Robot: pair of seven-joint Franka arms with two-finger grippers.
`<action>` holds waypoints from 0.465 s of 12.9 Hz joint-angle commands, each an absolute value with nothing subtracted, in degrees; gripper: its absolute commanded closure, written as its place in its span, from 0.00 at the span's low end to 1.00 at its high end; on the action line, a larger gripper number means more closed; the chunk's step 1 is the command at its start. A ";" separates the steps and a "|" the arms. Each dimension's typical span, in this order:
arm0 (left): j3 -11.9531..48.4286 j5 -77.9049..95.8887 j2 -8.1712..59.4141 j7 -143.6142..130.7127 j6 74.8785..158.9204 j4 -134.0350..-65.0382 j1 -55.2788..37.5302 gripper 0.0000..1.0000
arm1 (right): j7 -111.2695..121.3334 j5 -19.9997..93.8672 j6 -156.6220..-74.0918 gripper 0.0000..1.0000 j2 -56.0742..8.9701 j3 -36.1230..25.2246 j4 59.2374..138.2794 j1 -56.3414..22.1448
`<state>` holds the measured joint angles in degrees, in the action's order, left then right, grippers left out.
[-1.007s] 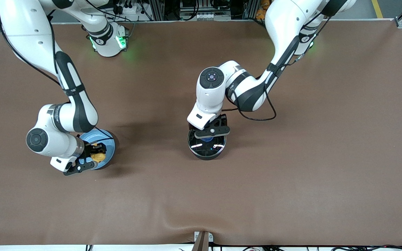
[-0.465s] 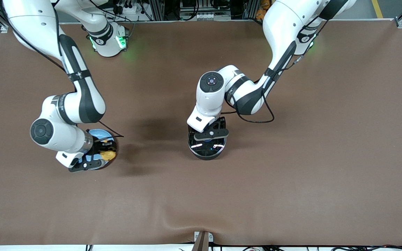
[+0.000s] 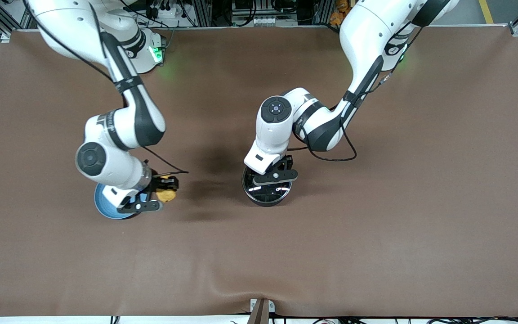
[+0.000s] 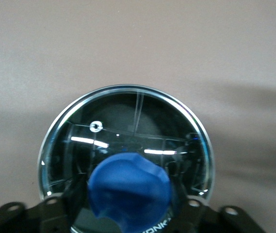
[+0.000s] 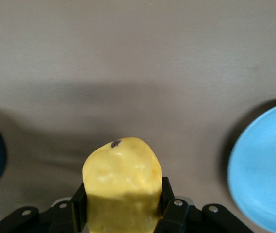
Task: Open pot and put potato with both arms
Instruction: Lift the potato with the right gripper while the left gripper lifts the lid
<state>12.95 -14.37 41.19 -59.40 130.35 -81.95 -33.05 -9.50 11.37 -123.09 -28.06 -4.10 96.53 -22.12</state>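
The small round black saucepan (image 3: 266, 191) with its steel-rimmed glass lid (image 4: 126, 145) is seen near the middle of the brown table (image 3: 376, 225), lid in place. The left gripper (image 3: 271, 176) is lowered onto the lid's blue knob (image 4: 129, 189); whether its fingers have closed on the knob cannot be told from the pictures. A second ago the same gripper was already over the lid, so little has changed there.

The small lumpy yellow-orange potato (image 3: 166, 194) is clamped between the closed fingers of the right gripper (image 3: 163, 191), held in the air over bare table just beside the flat light-blue plate (image 3: 106, 204). A second ago the potato was held over the plate; it has since been carried toward the saucepan, and more of the plate is now uncovered.

Only the left wrist view shows the knob. Only the right wrist view shows the potato (image 5: 122, 187) close up, with a dark speck on its top, and the plate's rim (image 5: 266, 170) beside it.
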 commanded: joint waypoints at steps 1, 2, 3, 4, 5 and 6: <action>12.74 -15.91 42.63 -59.59 129.99 -80.07 -33.40 0.34 | -14.49 12.83 -123.13 0.97 -26.98 -4.48 96.16 -25.04; 12.74 -15.82 42.71 -59.76 129.99 -80.07 -33.40 0.42 | -15.72 12.92 -123.57 0.97 -26.98 -4.48 95.98 -25.83; 12.74 -15.82 42.54 -59.85 129.99 -79.98 -33.31 0.48 | -16.60 13.09 -124.01 0.98 -27.07 -4.57 95.98 -26.71; 12.74 -15.65 42.02 -59.77 129.90 -79.63 -33.05 0.50 | -17.13 15.10 -124.62 0.99 -27.16 -4.57 95.98 -27.76; 12.74 -15.21 40.79 -59.94 129.64 -79.54 -33.05 0.50 | -17.14 17.55 -125.41 1.00 -27.16 -4.66 95.98 -28.12; 12.92 -14.86 40.00 -60.03 129.12 -79.37 -32.87 0.57 | -17.14 18.80 -126.03 1.00 -27.33 -4.66 95.98 -28.56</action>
<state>12.97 -14.36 41.36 -59.48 130.43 -81.02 -32.98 -16.43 15.38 -125.21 -27.99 -4.09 95.60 -27.58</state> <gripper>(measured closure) 0.335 0.410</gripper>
